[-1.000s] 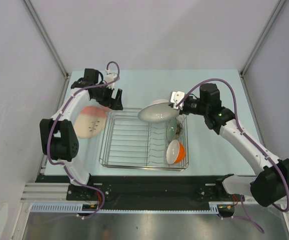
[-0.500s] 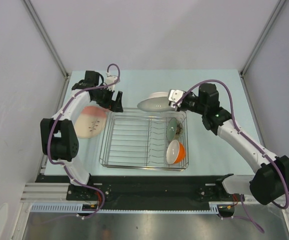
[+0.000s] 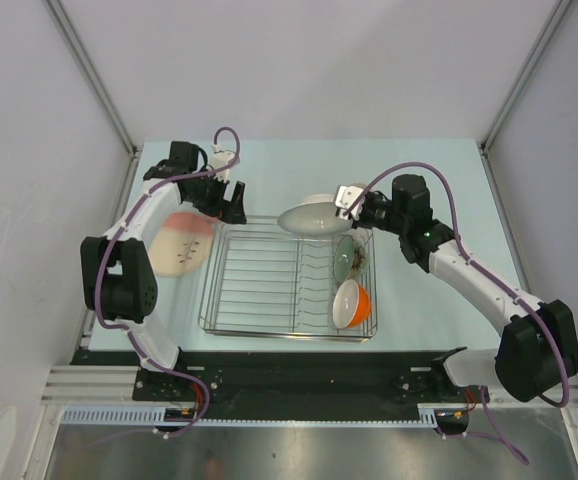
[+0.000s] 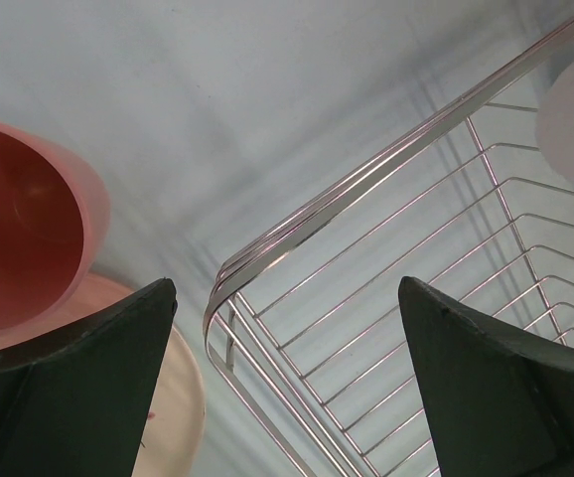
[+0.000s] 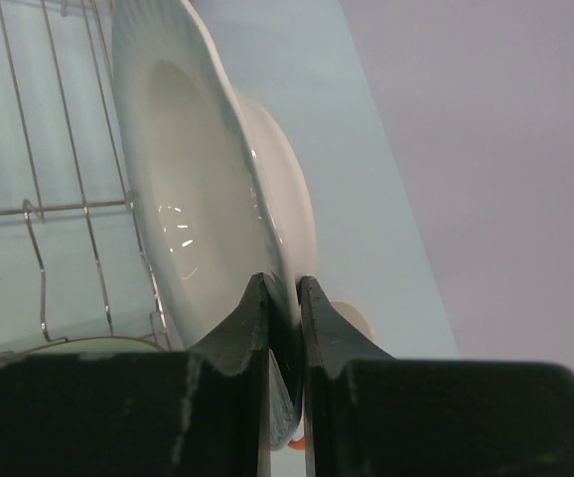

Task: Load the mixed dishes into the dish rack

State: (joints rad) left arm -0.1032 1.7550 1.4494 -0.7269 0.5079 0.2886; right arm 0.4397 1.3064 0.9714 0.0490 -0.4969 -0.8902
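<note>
Two hands: right hand (image 5: 285, 298) grips white plate (image 3: 307, 217) over dish rack (image 3: 209, 292), left hand (image 4: 282, 298) wide open.

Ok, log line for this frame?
right gripper: shut on white plate rim, at dish rack far edge | left gripper: open, empty, by rack corner | racked: sage-green bowl, orange bowl

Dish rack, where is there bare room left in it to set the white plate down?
The dish rack is bare from its left rim to past its middle. Its right end is crowded: sage-green bowl, orange bowl, and the white plate hanging over the far rim in the right gripper.
</note>
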